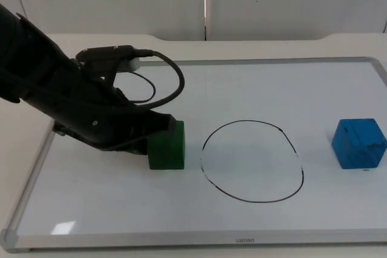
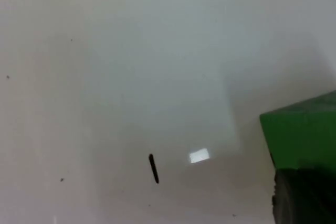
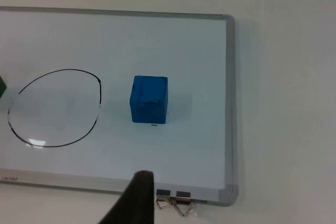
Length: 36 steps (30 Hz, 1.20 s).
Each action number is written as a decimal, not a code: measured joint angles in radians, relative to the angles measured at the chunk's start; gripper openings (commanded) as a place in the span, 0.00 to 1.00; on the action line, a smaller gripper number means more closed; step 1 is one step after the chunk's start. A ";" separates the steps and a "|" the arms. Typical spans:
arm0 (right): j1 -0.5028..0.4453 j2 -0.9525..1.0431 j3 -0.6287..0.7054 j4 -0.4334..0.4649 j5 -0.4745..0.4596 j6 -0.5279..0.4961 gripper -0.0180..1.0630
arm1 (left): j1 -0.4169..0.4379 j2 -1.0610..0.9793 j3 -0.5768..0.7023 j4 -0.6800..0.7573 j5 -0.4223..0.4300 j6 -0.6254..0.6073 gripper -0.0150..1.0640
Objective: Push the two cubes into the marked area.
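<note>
left tool: we've got the left tool (image 1: 158,132) down low on the whiteboard, pressed right up against the side of the green cube that faces away from the circle. We can't tell whether its fingers are open or closed, the arm body covers them in the top view. In the left wrist view one dark fingertip (image 2: 302,198) sits touching the cube.

green cube: the green cube (image 1: 167,145) (image 2: 303,132) sits on the board just outside the drawn circle, on the left arm's side. There's a small gap between it and the line, so it's near but not inside. A sliver of it also peeks in at the edge of the right wrist view (image 3: 2,86).

blue cube: the blue cube (image 1: 359,143) (image 3: 149,99) is on the opposite side of the circle, a short way from the line and nearer to it than to the board's edge on the right arm's side. Nothing is touching it.

marked area: a black hand-drawn circle (image 1: 253,161) (image 3: 54,107) about mid-board, with neither cube in it.

right tool: we see one dark fingertip (image 3: 135,201) hanging above the board's near edge, well back from the blue cube. Can't tell if this tool is open or closed. This arm is waiting.

whiteboard: the whiteboard (image 1: 109,216) (image 3: 210,77) lies flat on the white tabletop (image 1: 18,167). Two metal binder clips (image 3: 174,201) sit on its frame.
</note>
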<state>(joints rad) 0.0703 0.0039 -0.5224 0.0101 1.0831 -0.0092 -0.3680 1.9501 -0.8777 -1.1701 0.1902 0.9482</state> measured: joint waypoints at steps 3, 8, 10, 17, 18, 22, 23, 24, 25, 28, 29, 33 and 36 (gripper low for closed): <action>0.000 0.000 0.000 0.000 0.000 0.000 0.99 | -0.009 0.000 0.000 0.000 -0.002 -0.002 0.01; 0.000 0.000 0.000 0.000 0.000 0.000 0.99 | -0.038 0.000 0.000 0.000 -0.029 -0.002 0.01; 0.000 0.000 0.000 0.000 0.000 0.000 0.99 | -0.047 0.000 0.000 0.000 -0.032 -0.002 0.01; 0.000 0.000 0.000 0.000 0.000 0.000 0.99 | -0.056 0.000 0.000 0.000 -0.049 -0.002 0.01; 0.000 0.000 0.000 0.000 0.000 0.000 0.99 | -0.056 0.000 0.000 0.000 -0.049 -0.002 0.01; 0.000 0.000 0.000 0.000 0.000 0.000 0.99 | -0.056 0.000 0.000 0.000 -0.050 -0.002 0.01; 0.000 0.000 0.000 0.000 0.000 0.000 0.99 | -0.056 0.000 0.000 0.000 -0.050 -0.002 0.01; 0.000 0.000 0.000 0.000 0.000 0.000 0.99 | -0.058 0.000 0.000 0.000 -0.050 -0.002 0.01; 0.000 0.000 0.000 0.000 0.000 0.000 0.99 | -0.060 0.000 0.000 0.000 -0.050 -0.002 0.01; 0.000 0.000 0.000 0.000 0.000 0.000 0.99 | -0.068 0.000 0.000 0.000 -0.056 -0.002 0.01; 0.000 0.000 0.000 0.000 0.000 0.000 0.99 | -0.071 0.000 0.000 0.000 -0.059 -0.002 0.01; 0.000 0.000 0.000 0.000 0.000 0.000 0.99 | -0.089 0.000 -0.002 0.000 -0.063 -0.002 0.01; 0.000 0.000 0.000 0.000 0.000 0.000 0.99 | -0.106 0.000 -0.002 0.000 -0.078 -0.002 0.01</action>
<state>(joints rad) 0.0703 0.0039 -0.5224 0.0101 1.0831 -0.0092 -0.4736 1.9501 -0.8796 -1.1701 0.1119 0.9459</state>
